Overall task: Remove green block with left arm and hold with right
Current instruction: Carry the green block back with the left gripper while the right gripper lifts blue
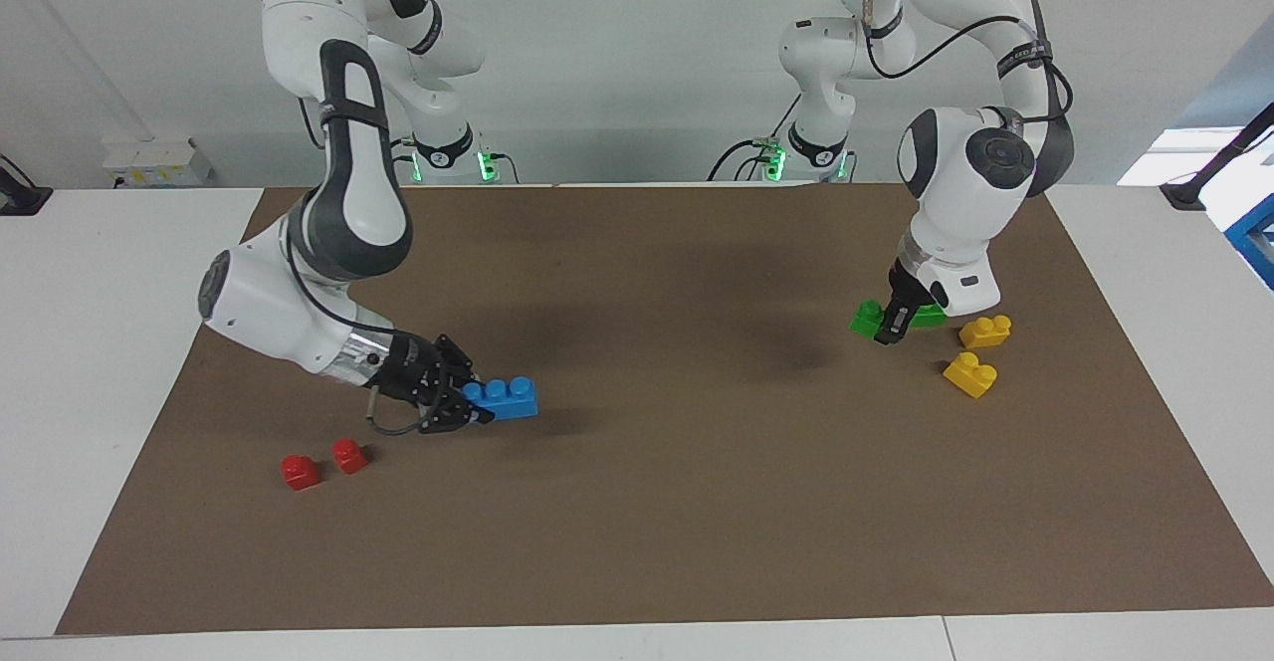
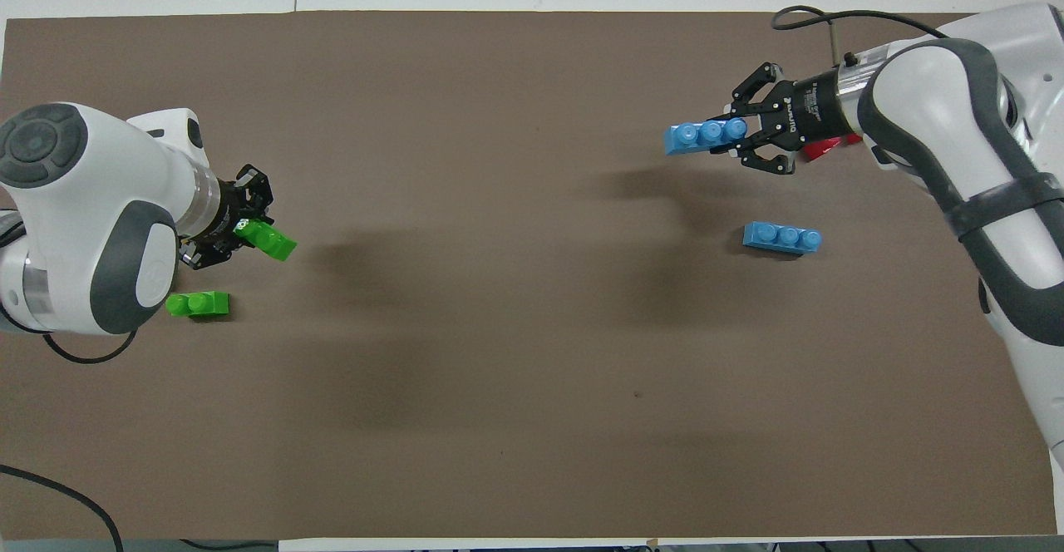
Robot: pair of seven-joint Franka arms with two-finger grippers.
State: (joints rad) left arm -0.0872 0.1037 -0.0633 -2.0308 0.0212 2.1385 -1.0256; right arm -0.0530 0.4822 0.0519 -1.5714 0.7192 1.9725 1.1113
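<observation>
My left gripper (image 1: 886, 327) is shut on a green block (image 1: 867, 318), a two-stud brick, and holds it tilted well above the mat. It is over the spot beside the second green block (image 1: 933, 317). In the overhead view the left gripper (image 2: 243, 233) and its green block (image 2: 268, 241) are close to the second green block (image 2: 198, 304). My right gripper (image 1: 470, 405) is shut on a blue three-stud brick (image 1: 505, 398), high over the mat near the red blocks. The right gripper (image 2: 746, 133) and its blue brick (image 2: 703, 135) also show in the overhead view.
Two yellow bricks (image 1: 985, 330) (image 1: 970, 374) lie by the left gripper, toward the left arm's end. Two red blocks (image 1: 299, 471) (image 1: 348, 455) lie by the right gripper. A second blue brick (image 2: 781, 238) lies on the brown mat (image 1: 697, 502).
</observation>
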